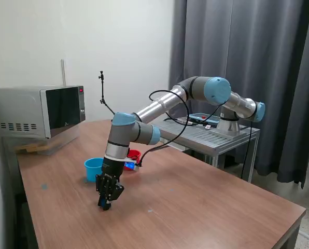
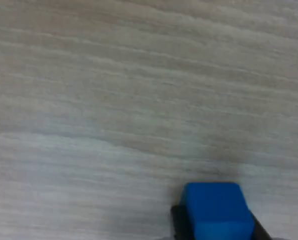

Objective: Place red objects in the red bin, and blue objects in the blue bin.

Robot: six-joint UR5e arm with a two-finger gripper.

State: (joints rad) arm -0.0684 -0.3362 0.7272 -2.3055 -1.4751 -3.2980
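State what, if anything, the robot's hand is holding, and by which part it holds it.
The hand holds a small blue cube, its fingers pressed against two opposite sides of the cube, close above the table.

Wood table (image 1: 196, 207) under the claw (image 1: 106, 203). Microwave (image 1: 38, 111) far behind the claw, on the table's back corner. Metal side table (image 1: 232, 139) w/ a tablet-like device (image 1: 204, 118) well beyond it. Grey curtain (image 1: 258, 52) further back.
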